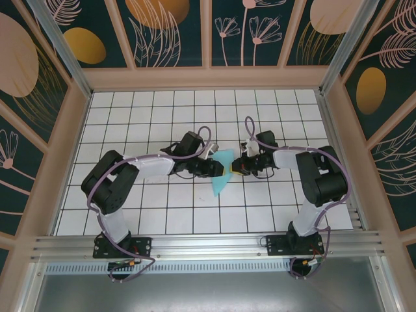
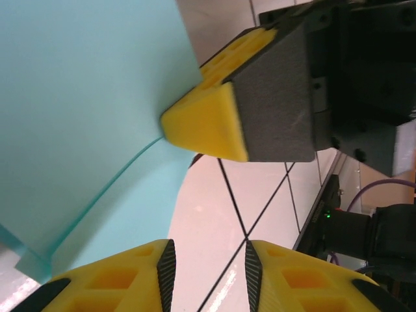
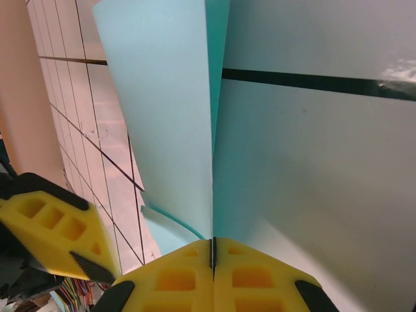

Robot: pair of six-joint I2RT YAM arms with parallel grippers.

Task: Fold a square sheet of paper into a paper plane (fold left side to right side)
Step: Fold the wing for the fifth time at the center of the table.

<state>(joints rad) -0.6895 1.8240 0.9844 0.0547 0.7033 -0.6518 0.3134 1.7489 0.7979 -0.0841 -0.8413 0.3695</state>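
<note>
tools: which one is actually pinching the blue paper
The right tool, shut tight on the blue paper. The left tool stands open beside it, with the white table showing in its gap.

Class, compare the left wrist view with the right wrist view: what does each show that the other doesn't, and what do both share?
Left wrist view: the left pincer open, bare table showing through its gap. Right wrist view: the right pincer from behind, fingers pressed together on the turquoise sheet. Both: that sheet pinched by the right pincer above the white grid table.
</note>
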